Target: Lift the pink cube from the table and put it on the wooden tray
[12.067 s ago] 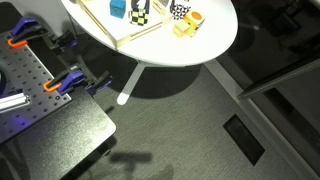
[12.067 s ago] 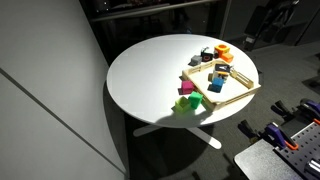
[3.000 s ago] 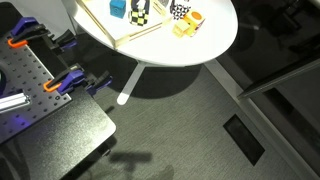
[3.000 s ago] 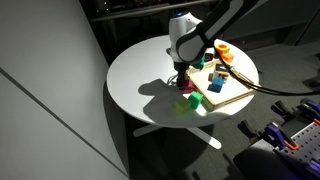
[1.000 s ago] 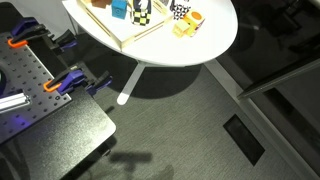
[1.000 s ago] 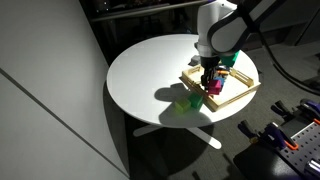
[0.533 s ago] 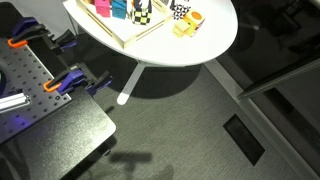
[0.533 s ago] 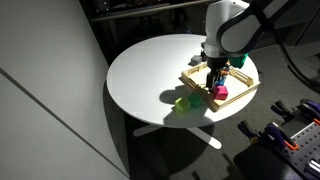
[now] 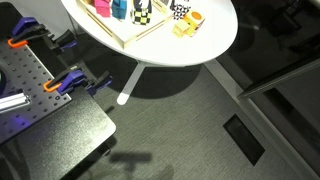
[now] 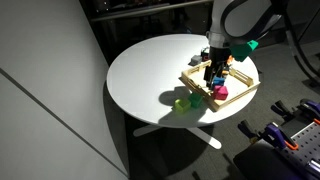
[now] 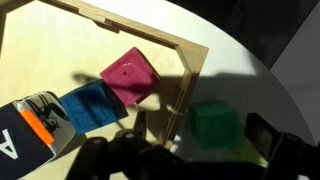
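Starting in an exterior view, the pink cube (image 9: 100, 5) shows at the very top edge of the picture, down on the wooden tray (image 9: 112, 27) just beside the blue cube (image 9: 118, 8), with the checkered cube (image 9: 141, 11) next in the row. Three seconds ago that spot was bare wood, and the gripper is out of shot here. Over to an exterior view from farther back: the arm (image 10: 240, 18) leans over the round white table (image 10: 150, 70) and the gripper (image 10: 213, 72) hangs above the tray, a touch higher than half a second ago. The cube stays behind on the wood near the tray's front corner, and the fingers are too small here to read. Now the wrist view settles it: the gripper (image 11: 185, 148) has its dark fingers (image 11: 285, 150) spread wide at the bottom of the picture with nothing between them. The cube lies free on the tray floor inside the rim strip, touching or all but touching the blue cube, while a green cube (image 11: 212, 122) sits outside the rim on the table. That looks like a finished placement, with only the retreat left. The cube itself is plain bright pink, resting flat and turned at an angle to the rim.
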